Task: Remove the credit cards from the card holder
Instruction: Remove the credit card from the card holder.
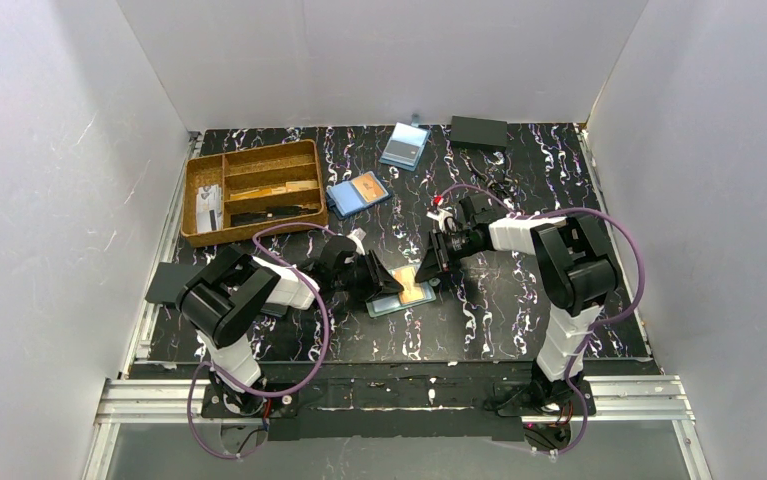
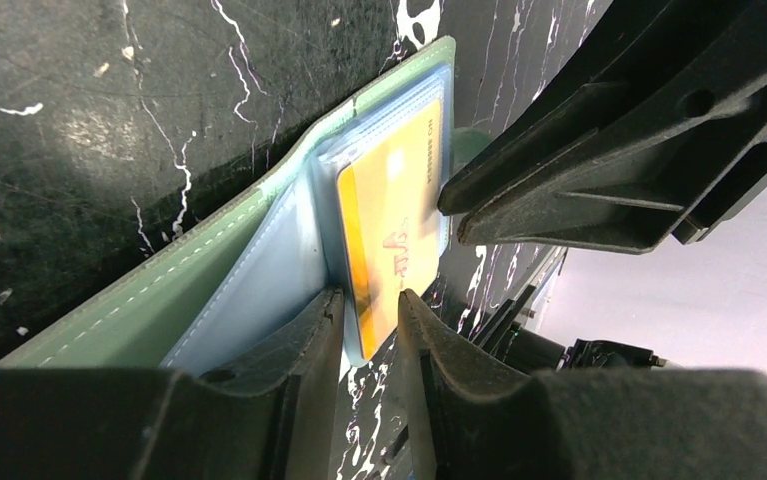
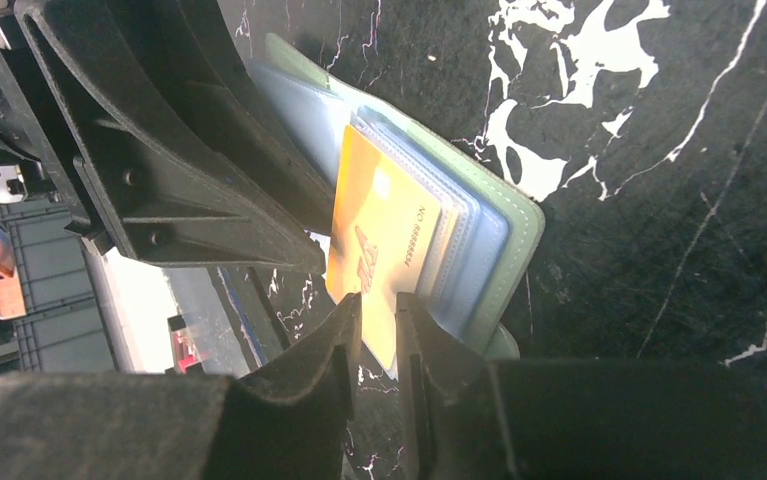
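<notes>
Far left on the bench point(image 1: 479, 320) there's a wooden tray point(image 1: 254, 190) with a few things in its slots, too small to identify. Just right of it lies a bright blue holder point(image 1: 359, 192) with an orange card on top.

The left gripper point(image 1: 379, 280) reaches in low at the centre. Its wrist camera shows the jaws nearly closed on the edge of a yellow card in the card holder point(image 2: 159, 300), with only a narrow gap that the card seems to fill. The holder lies open on the bench, mid-table between the two arms, green cover down and pockets fanned upward. From the top view most of it is hidden under the arms – only a teal edge and the yellow card show.

The yellow card point(image 3: 379, 230) sticks out of the pockets. Its print is blurry, so I can't read much.

Further back sits a pale-blue holder point(image 1: 405, 145).

The right gripper point(image 1: 431, 262) comes in from the other side, jaws at the yellow card's free edge and barely apart. I can't really see the pad contact – the fingers block it. A dark box point(image 1: 479, 131) sits at the back right.
</notes>
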Available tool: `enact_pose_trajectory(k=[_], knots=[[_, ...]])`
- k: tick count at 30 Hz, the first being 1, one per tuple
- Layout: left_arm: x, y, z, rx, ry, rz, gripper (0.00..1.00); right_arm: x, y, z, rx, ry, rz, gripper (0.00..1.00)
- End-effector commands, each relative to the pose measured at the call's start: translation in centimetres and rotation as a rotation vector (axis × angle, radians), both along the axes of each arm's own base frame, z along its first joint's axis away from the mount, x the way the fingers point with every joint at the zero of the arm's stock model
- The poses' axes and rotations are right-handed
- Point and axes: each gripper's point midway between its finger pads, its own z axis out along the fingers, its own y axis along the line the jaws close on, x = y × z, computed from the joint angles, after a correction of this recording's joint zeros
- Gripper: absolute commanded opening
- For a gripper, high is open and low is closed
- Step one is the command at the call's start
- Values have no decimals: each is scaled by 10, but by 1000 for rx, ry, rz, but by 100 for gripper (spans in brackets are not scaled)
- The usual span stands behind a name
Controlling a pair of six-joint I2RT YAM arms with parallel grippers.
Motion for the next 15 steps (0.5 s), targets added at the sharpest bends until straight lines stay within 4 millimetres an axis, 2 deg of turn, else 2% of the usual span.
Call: enact_pose_trajectory(k=[1,11,15], knots=[[-7,1,-13,27,36,-16,26,-4,6,-4,29,46,11,26],[-8,-5,-14,-31,63,-4,25,-11,9,-16,43,134,8,19],[-8,-5,-15,-36,63,-2,19,-10,8,-18,37,133,5,19]])
